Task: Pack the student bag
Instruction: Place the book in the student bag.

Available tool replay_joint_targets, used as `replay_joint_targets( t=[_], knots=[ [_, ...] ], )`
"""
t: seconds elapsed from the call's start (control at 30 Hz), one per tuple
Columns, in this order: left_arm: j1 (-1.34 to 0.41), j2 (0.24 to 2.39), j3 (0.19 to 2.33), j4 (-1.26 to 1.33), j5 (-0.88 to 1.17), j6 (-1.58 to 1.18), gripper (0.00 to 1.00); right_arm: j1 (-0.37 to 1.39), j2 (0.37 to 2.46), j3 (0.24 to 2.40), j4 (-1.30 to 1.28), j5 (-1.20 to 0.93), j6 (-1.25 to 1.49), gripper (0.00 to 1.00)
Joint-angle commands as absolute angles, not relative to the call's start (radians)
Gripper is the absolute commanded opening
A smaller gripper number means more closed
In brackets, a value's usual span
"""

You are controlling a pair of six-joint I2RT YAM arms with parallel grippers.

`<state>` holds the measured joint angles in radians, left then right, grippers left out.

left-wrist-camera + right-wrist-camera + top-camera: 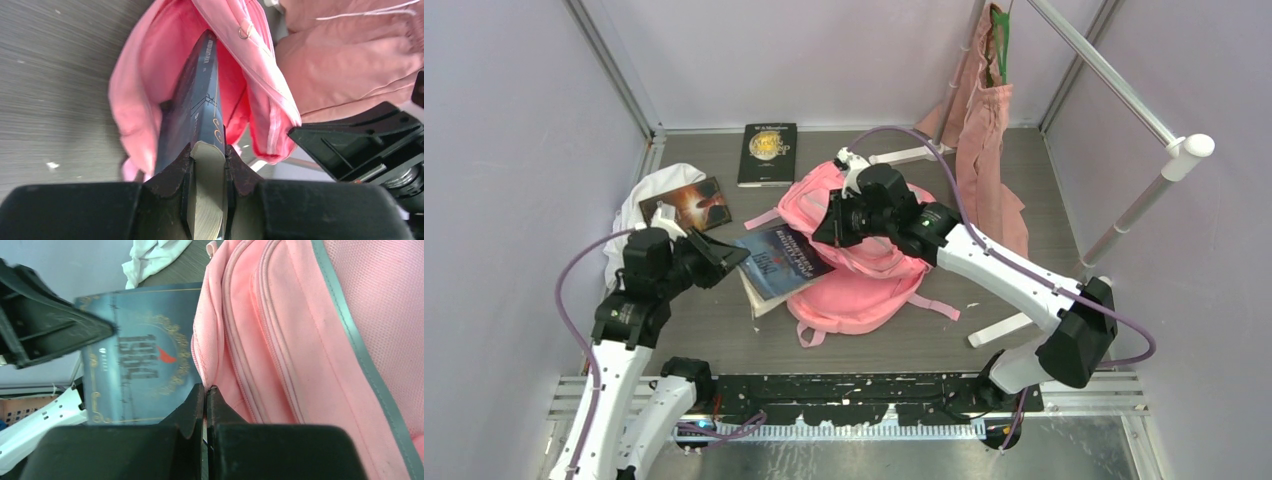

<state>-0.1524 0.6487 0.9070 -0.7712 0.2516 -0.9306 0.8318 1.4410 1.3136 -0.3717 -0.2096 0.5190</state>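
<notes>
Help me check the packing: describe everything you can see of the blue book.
The blue book is a closed, dark blue volume with gold ornamental borders, gold lettering and a small red mark on its cover. Its page edges look cream. The left gripper is clamped on its near end, across the page edges. Its far end sits inside the bag opening, with pink fabric on both sides. It is only partway in; much of the cover shows outside in the top view.
</notes>
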Motion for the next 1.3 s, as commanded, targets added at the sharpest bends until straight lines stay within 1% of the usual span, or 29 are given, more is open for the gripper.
replay_joint_targets(
  t=[0.0, 0.1, 0.23, 0.33, 0.37, 0.53, 0.63, 0.8, 1.0, 1.27],
  knots=[
    [-0.152, 0.592, 0.779, -0.258, 0.375, -1.256, 0.0, 0.813, 1.38, 1.325, -0.251, -0.233, 0.577, 0.01],
    [-0.152, 0.612, 0.774, -0.281, 0.374, -1.275, 0.0, 0.805, 1.369, 1.322, -0.242, -0.245, 0.585, 0.01],
    [-0.152, 0.622, 0.785, -0.164, 0.382, -1.328, 0.0, 0.802, 1.37, 1.333, -0.241, -0.248, 0.587, 0.01],
    [-0.153, 0.685, 0.861, -0.246, 0.406, -1.265, 0.0, 0.801, 1.377, 1.333, -0.223, -0.262, 0.598, 0.01],
    [-0.153, 0.7, 0.857, -0.244, 0.42, -1.265, 0.0, 0.801, 1.381, 1.333, -0.213, -0.266, 0.605, 0.01],
    [-0.153, 0.708, 0.666, 0.007, 0.442, -1.384, 0.0, 0.801, 1.401, 1.361, -0.183, -0.298, 0.64, 0.01],
    [-0.153, 0.721, 0.605, 0.168, 0.448, -1.437, 0.0, 0.801, 1.406, 1.392, -0.196, -0.314, 0.642, 0.01],
    [-0.178, 0.818, 0.581, 0.316, 0.469, -1.46, 0.0, 0.801, 1.429, 1.432, -0.2, -0.342, 0.651, 0.01],
    [-0.224, 0.977, 0.46, 0.717, 0.404, -1.584, 0.0, 0.801, 1.455, 1.454, -0.204, -0.348, 0.658, 0.01],
    [-0.353, 1.137, 0.499, 0.77, 0.299, -1.476, 0.0, 0.806, 1.492, 1.495, -0.238, -0.351, 0.652, 0.01]
  ],
)
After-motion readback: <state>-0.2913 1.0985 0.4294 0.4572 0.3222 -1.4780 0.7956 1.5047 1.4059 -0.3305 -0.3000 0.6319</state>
